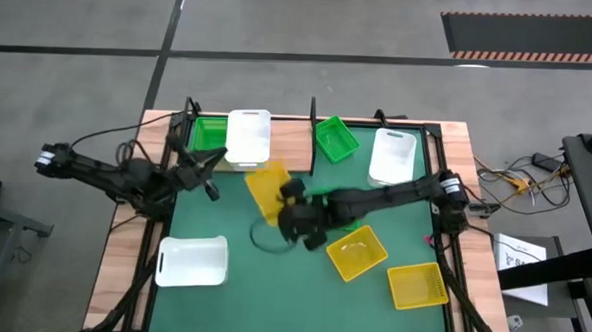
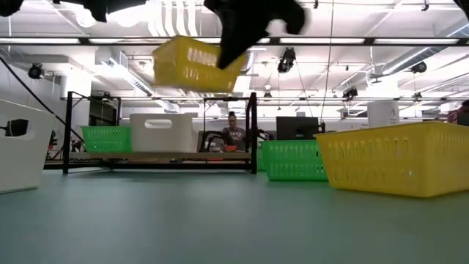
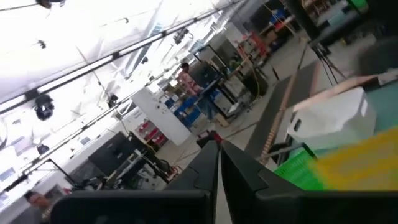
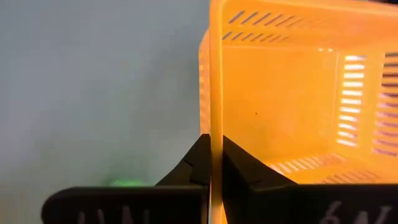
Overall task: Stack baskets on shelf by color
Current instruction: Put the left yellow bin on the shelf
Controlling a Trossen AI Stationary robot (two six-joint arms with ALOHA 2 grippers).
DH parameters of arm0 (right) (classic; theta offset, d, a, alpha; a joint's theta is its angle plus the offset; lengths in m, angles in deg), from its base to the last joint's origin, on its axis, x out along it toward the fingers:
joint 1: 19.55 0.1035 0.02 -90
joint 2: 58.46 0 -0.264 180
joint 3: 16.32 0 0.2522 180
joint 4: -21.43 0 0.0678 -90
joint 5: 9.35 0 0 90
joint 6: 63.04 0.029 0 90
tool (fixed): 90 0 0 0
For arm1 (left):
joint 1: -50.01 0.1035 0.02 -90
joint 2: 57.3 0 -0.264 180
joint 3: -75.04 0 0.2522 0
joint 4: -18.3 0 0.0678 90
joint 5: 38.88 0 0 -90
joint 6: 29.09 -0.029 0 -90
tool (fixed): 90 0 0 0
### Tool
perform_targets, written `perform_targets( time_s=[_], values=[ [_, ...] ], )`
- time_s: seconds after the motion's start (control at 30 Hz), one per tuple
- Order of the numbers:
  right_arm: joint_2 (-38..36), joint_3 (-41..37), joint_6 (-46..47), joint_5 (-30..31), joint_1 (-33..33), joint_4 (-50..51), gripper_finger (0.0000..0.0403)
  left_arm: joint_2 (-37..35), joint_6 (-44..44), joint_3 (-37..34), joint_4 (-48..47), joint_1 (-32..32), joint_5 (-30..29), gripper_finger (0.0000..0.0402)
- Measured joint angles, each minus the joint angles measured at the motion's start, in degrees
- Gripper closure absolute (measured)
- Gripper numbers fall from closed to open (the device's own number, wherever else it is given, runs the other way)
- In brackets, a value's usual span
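Reaching in from the bench's [image 1: 121,269] left edge, the left arm ends at the shelf's [image 1: 177,131] left post, its end effector [image 1: 211,162] pressed together on nothing and raised above the mat [image 1: 271,285]. Below it, near the mat's front-left corner, lies a white basket [image 1: 192,260]. On the shelf's left part a green basket [image 1: 209,134] sits with a second white basket [image 1: 248,137] just beside it. Right of these, a yellow basket [image 1: 267,190] hangs tilted in the air off the mat; the low view shows it well above the shelf board. The right end effector [image 1: 293,196] pinches its rim, one finger on each side of the thin wall, as the right wrist view shows. The right arm stretches across the mat from the right side. Farther right, another green basket [image 1: 335,138] rests askew near the shelf's middle post, then a third white basket [image 1: 392,155] at the back right. In front lie two more yellow baskets, one [image 1: 357,252] near the mat's middle and one [image 1: 417,286] toward the front-right corner.
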Motion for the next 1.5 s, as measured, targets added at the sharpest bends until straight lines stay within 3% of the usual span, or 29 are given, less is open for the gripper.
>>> perform_targets(
  time_s=[0.17, 0.43, 0.63, 1.0, 1.5],
  values=[
    [0.1, 6.7, 7.8, 1.4, -6.9, -0.8, 0.0394, -1.7, 1.2, -2.2, -0.1, 0.0, 0.0, 0.0398],
    [0.2, 10.1, 19.8, -12.9, -20.2, 0.2, 0.0394, -2.1, 1.1, -2.9, -0.1, 0.0, 0.0, 0.0398],
    [1.5, 9.1, 17.9, -18.2, -25.7, 1.4, 0.0394, -2.0, 0.9, -2.9, -0.2, 0.0, 0.0, 0.0398],
    [8.9, 9.1, 8.9, -19.0, -28.0, 4.6, 0.0394, -2.1, 0.8, -2.9, -0.1, 0.0, 0.0, 0.0398],
    [12.2, 10.2, 9.8, -19.0, -27.8, 4.6, 0.0385, -2.0, 0.7, -2.9, -0.1, 0.0, 0.0, 0.0398]
  ],
)
